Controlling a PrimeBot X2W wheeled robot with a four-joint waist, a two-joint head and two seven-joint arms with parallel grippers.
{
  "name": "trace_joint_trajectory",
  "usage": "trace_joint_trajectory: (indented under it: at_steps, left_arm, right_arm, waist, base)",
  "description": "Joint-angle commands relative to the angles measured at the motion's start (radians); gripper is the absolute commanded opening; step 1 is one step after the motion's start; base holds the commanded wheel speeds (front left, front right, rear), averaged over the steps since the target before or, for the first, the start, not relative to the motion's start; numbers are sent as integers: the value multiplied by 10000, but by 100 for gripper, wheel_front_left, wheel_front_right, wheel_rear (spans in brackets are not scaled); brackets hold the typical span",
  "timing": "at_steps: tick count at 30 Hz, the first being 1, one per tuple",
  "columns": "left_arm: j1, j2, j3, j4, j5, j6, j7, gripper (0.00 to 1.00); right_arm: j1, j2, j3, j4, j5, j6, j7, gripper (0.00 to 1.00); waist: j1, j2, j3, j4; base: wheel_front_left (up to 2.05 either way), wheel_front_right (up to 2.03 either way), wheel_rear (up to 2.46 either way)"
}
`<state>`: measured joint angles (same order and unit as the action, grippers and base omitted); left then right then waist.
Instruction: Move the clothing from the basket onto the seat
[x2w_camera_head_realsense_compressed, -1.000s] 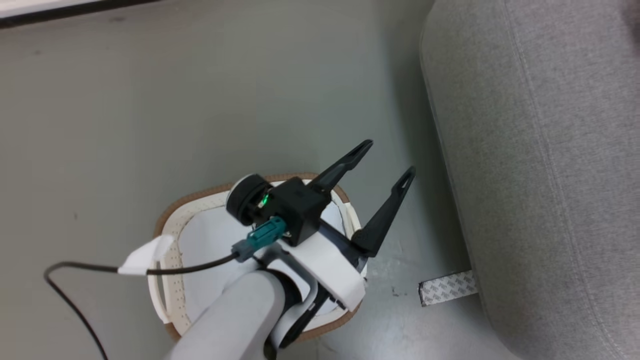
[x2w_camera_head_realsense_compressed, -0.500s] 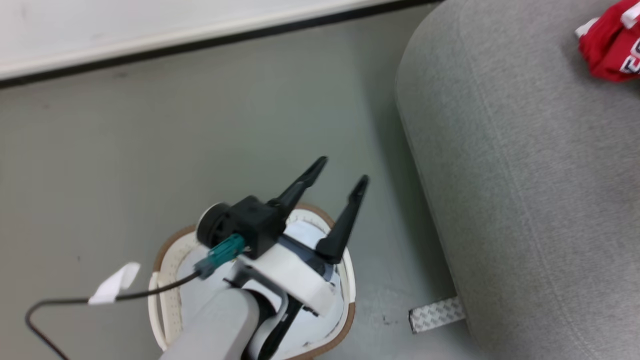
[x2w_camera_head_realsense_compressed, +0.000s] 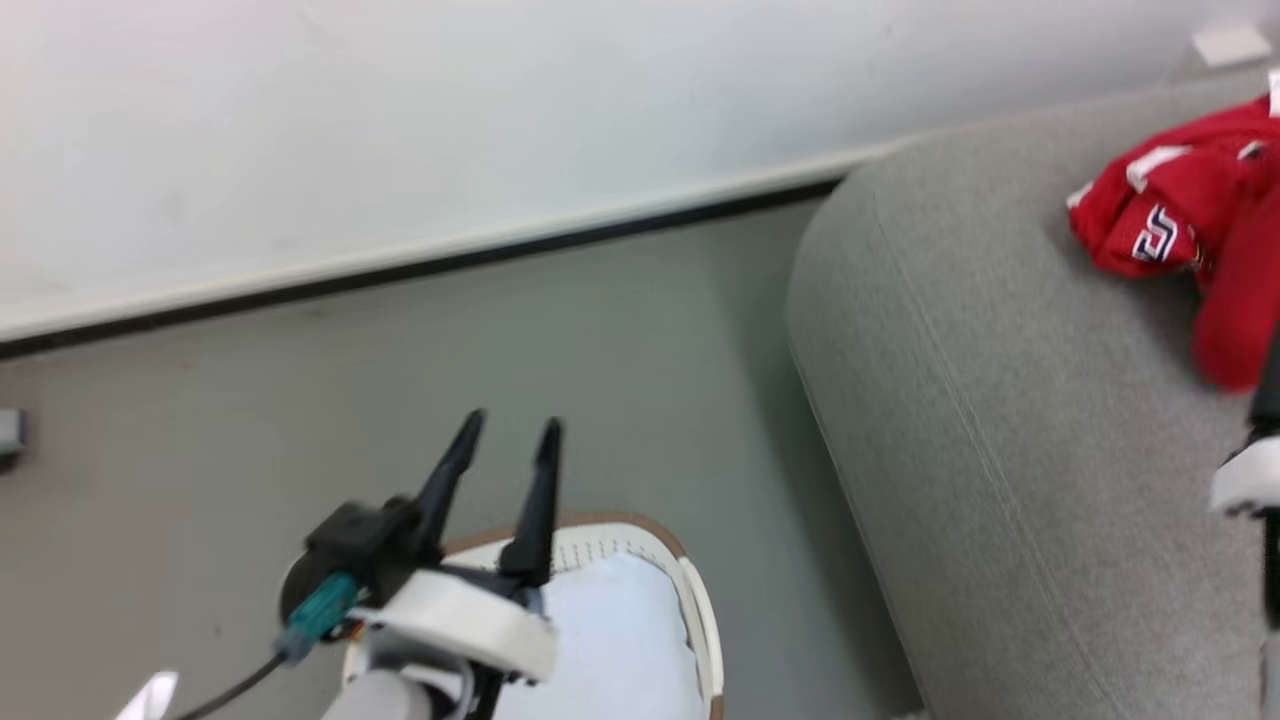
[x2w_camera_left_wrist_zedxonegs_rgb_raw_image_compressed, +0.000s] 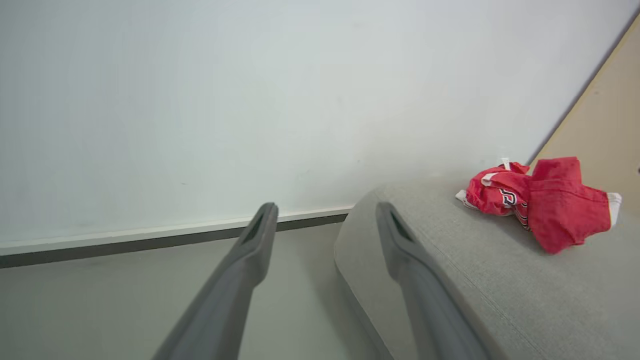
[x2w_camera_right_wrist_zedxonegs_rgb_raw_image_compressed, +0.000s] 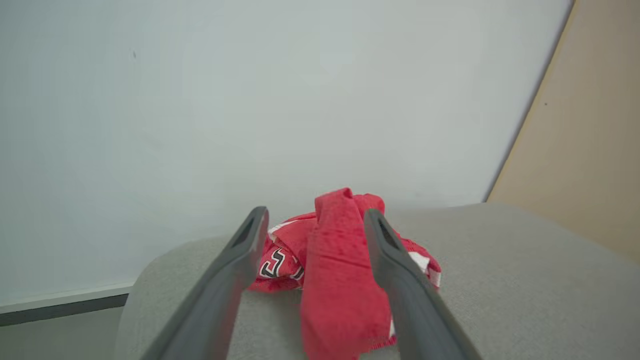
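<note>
Shows the clothing (x2w_camera_right_wrist_zedxonegs_rgb_raw_image_compressed: 340, 280) heaped on the seat (x2w_camera_head_realsense_compressed: 1000, 450), toward the seat's far edge: crumpled red fabric, white bands and trim, dark-and-white lettering on one fold. Has the right gripper (x2w_camera_right_wrist_zedxonegs_rgb_raw_image_compressed: 316, 214) over the seat, fingers spread wide either side of a red strip. Has the left gripper (x2w_camera_left_wrist_zedxonegs_rgb_raw_image_compressed: 325, 210) beside the seat, above the basket (x2w_camera_head_realsense_compressed: 690, 590), fingers apart, empty.
</note>
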<state>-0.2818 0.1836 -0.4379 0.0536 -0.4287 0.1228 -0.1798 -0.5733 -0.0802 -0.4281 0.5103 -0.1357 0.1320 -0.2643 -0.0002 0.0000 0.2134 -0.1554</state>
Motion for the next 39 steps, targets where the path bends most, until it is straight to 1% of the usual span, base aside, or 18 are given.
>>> trace_joint_trajectory:
  at_steps: [1,5,10,15,18,21,29,33,39]
  left_arm:
    - [389,132,202,148,-62,175,-214,100]
    - [1006,187,566,547,-176,437,-554,100]
    - [1588,315,828,1118,-62,581,-753,100]
    - [1982,276,1116,1518,40,478,-847,100]
    - [2072,244,1355,1457,194,436,-846,100]
    - [2337,104,1719,1322,390,291,-847,100]
    - [2932,-317,2733,1168,1115,-306,-847,100]
    - [3133,-519,3231,1144,1456,-524,-848,100]
    - [3287,-800,3754,1323,1752,-998,-847,100]
  right_arm:
    - [483,51,356,-188,186,-26,2,100]
    - [1283,136,1136,-528,427,-26,1,100]
    - [2158,217,1774,-930,657,-26,1,100]
    - [3030,273,2276,-1297,565,-26,1,100]
    - [3343,281,2475,-1418,626,-26,1,100]
    - [3796,287,2795,-1526,624,-26,1,100]
    - [4687,284,3676,-1605,1357,-26,1,100]
    - [4955,285,3856,-1627,1683,-26,1,100]
    - [5191,285,4050,-1617,1978,-26,0,100]
  waist:
    - [2,0,-658,383]
    - [2,0,-1156,720]
    - [2,0,-1615,1152]
    - [2,0,-2012,1510]
    - [2,0,-2087,1584]
    - [2,0,-2180,1654]
    - [2,0,-2488,1571]
    - [2,0,-2540,1527]
    - [2,0,-2577,1454]
  base:
    - [0,0,0]
    - [0,0,0]
    - [0,0,0]
    - [0,0,0]
    - [0,0,0]
    - [0,0,0]
    - [0,0,0]
    - [0,0,0]
    - [0,0,0]
